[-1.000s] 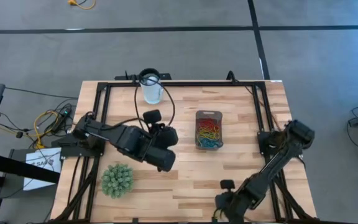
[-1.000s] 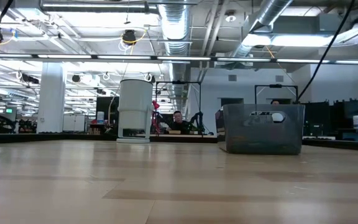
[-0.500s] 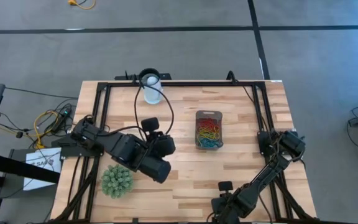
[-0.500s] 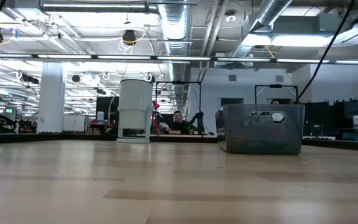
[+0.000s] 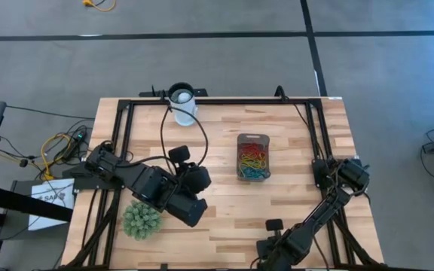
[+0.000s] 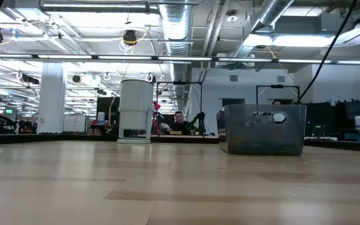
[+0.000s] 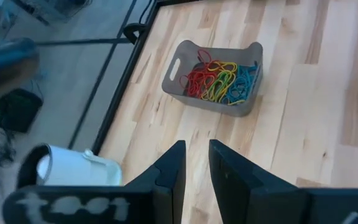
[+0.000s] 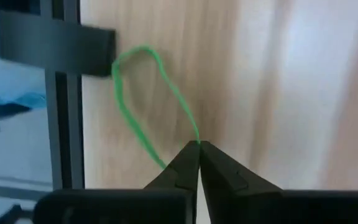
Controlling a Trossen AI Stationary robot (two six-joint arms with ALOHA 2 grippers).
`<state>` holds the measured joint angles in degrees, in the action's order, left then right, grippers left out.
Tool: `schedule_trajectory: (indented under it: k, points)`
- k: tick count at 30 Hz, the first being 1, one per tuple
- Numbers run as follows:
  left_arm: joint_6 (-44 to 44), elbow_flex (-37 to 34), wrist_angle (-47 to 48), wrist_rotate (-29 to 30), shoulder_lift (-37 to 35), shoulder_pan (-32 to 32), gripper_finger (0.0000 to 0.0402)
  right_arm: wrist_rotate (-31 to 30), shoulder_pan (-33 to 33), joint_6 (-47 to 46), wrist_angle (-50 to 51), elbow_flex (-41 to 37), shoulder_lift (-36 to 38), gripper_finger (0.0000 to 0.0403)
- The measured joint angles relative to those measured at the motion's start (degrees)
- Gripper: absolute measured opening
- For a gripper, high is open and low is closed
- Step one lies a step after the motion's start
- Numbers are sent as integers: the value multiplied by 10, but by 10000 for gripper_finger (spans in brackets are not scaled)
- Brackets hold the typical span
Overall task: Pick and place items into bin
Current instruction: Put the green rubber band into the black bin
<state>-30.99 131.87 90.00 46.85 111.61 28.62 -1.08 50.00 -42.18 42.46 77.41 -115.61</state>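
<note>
The bin stands on the table right of centre and holds a heap of red, yellow, green and blue loops. The low view shows it as a grey box. My left gripper hovers left of the bin, with its fingers slightly open and nothing between them. My right gripper is at the table's near edge and is shut on a single green loop. Neither gripper appears in the low view. My right gripper pinches the green loop between its two fingertips, at one spot on the band. The rest of the loop stands out beyond the fingertips as an open oval over the wood and the black frame rail. Whether it touches the table, I cannot tell.
A white cup stands near the far edge, left of centre, and also shows in the low view. A green spiky ball lies near the table's near left corner, beside my left arm. Black frame rails run along the table's edges.
My left arm has swung back toward the table's near left, away from the cup. My right arm's elbow has shifted slightly toward the near edge, while its gripper has stayed at the near edge.
</note>
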Motion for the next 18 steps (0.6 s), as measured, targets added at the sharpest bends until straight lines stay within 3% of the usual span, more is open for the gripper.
schedule_trajectory:
  k: [4,7,13,18]
  points:
    - [-37,0,0,0,0,1,61,-4,-5,2,122,54,18,3]
    - [-37,0,0,0,0,3,61,-41,-14,2,215,91,47,4]
    - [-43,0,0,0,0,14,61,-214,-51,7,330,114,134,1]
    - [-51,0,0,0,0,37,61,-333,-135,45,408,114,200,1]
